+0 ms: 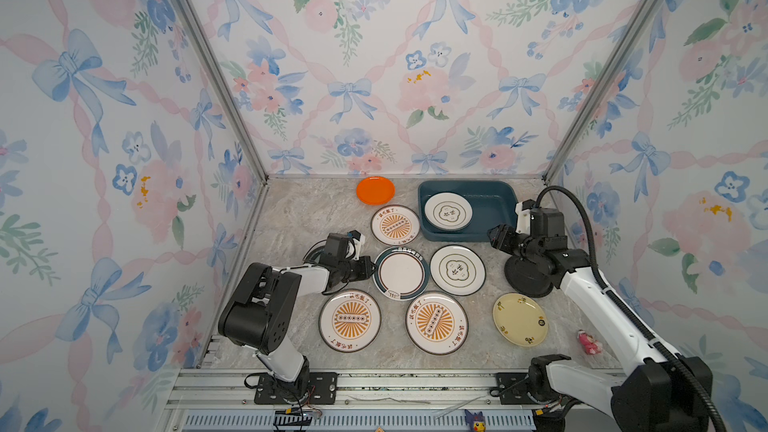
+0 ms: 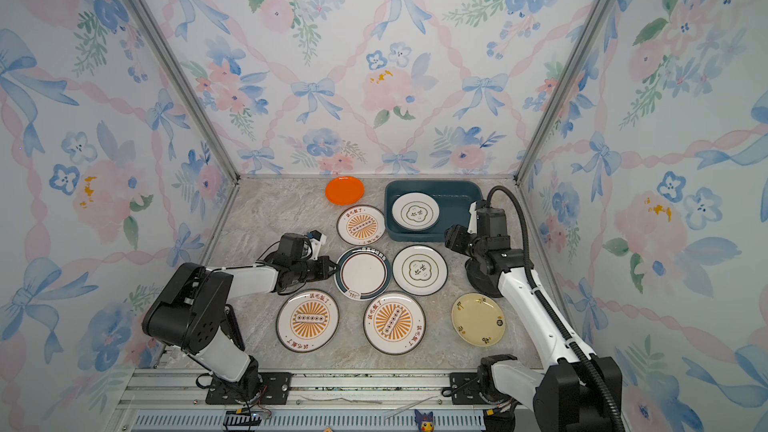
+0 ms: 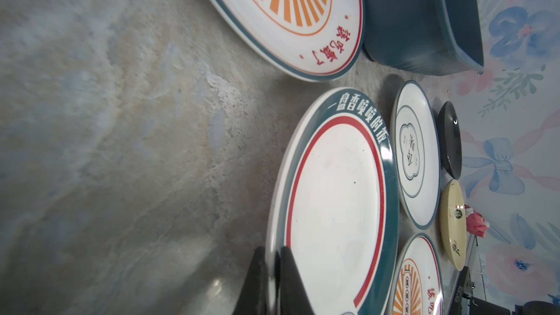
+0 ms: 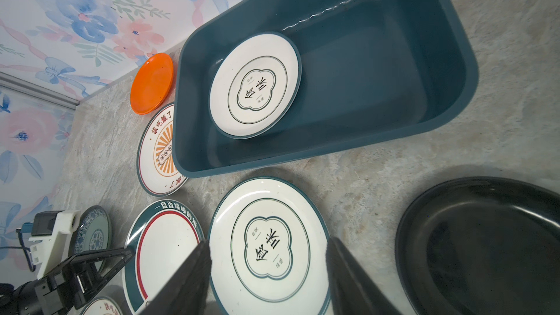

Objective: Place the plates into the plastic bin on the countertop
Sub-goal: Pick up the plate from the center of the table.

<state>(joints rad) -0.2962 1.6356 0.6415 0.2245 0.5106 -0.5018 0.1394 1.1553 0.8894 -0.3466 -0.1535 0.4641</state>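
Black plate (image 4: 485, 246) near bin (image 4: 378, 71), under right arm (image 1: 582, 284)

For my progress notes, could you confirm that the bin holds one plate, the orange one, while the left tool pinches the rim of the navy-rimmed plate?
Not quite: the one plate in the bin is the white plate with the green emblem, as the right wrist view shows; the orange plate lies on the countertop beside the bin. The left tool does pinch the navy-rimmed plate.

The navy-rimmed plate (image 3: 333, 201) looks glossy, the countertop (image 3: 121, 146) matt, the plastic bin (image 4: 378, 71) smooth.
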